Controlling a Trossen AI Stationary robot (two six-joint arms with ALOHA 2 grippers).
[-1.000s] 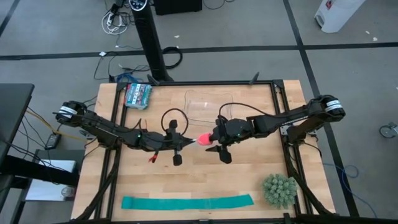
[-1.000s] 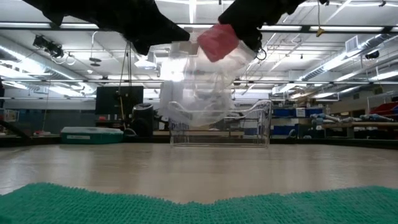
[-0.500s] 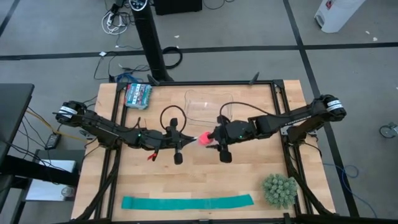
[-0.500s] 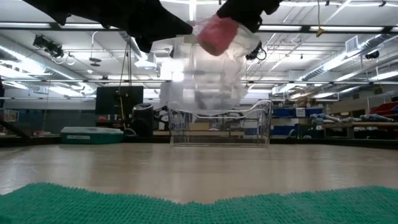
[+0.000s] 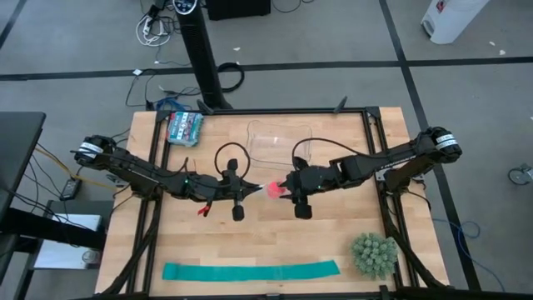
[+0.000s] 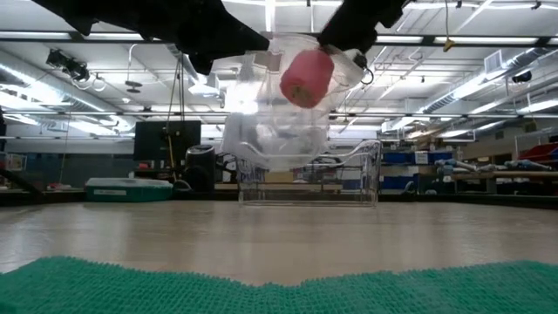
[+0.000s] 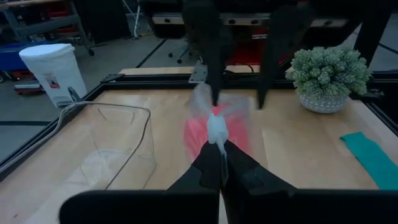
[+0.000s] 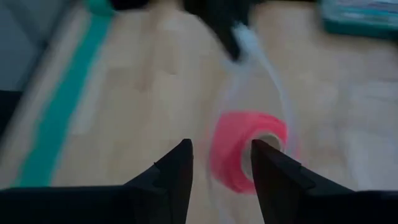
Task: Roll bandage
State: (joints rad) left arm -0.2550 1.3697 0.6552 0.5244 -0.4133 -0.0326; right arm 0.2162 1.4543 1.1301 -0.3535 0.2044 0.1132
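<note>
The bandage (image 6: 306, 78) hung well above the table's middle as a compact pink-red roll, apparently inside a thin clear plastic bag (image 6: 275, 122), though blur made that hard to confirm. The left gripper (image 7: 216, 144) had its 2 fingers pressed together on a pinch of that plastic. The right gripper (image 8: 219, 163) sat just beside the roll with its fingers apart, 1 on each side and neither clearly touching. The roll looked light, soft and squashable, and the film slippery, so a firm hold across the roll's curved sides would probably serve better than on its flat ends. A teal strip (image 5: 250, 271) lay flat near the table's front edge.
</note>
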